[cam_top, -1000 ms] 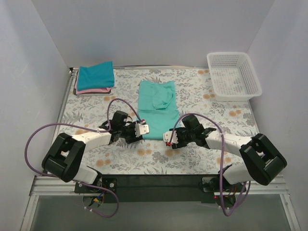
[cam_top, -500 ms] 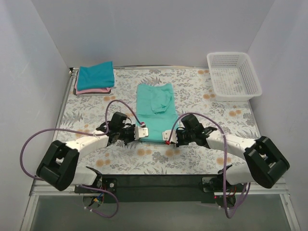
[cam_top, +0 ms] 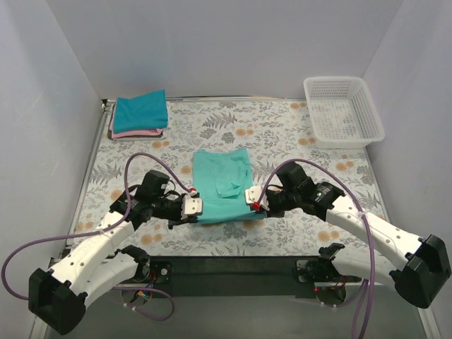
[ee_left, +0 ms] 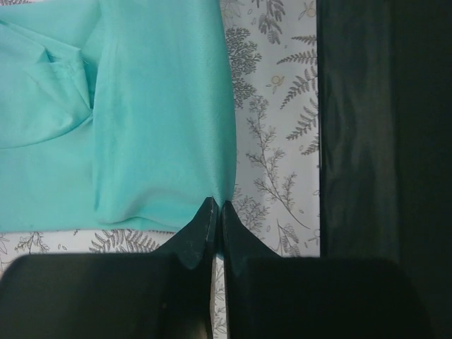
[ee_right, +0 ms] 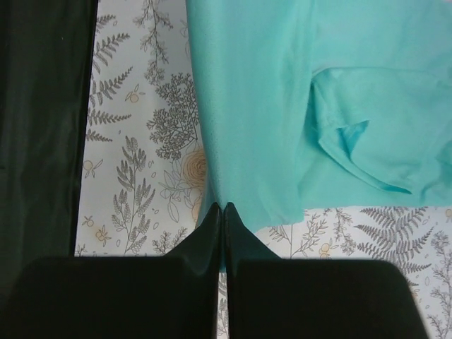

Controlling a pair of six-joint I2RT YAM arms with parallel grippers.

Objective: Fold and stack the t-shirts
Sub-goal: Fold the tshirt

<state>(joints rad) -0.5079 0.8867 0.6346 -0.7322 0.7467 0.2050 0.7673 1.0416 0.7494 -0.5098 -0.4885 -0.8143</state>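
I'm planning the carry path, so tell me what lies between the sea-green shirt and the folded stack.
Only bare floral table lies between the sea-green shirt and the folded stack, per the top external view.

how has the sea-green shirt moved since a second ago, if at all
Yes: the sea-green t-shirt has slid toward the near edge of the table, away from the folded stack at the back.

We're looking at a table point(cam_top: 282, 127) that's wearing a floral cover (grey ferns, little orange blooms). A sea-green t-shirt point(cam_top: 220, 180) is held up by its near edge in both grippers, its far part still on the table, around the middle, toward the near side, with one loose fold bunching on top. At the far left corner a folded pink t-shirt point(cam_top: 138, 133) is sitting under a folded teal-blue t-shirt point(cam_top: 140, 111). A white mesh basket point(cam_top: 342, 113) is resting at the far right corner, well apart from the shirts.
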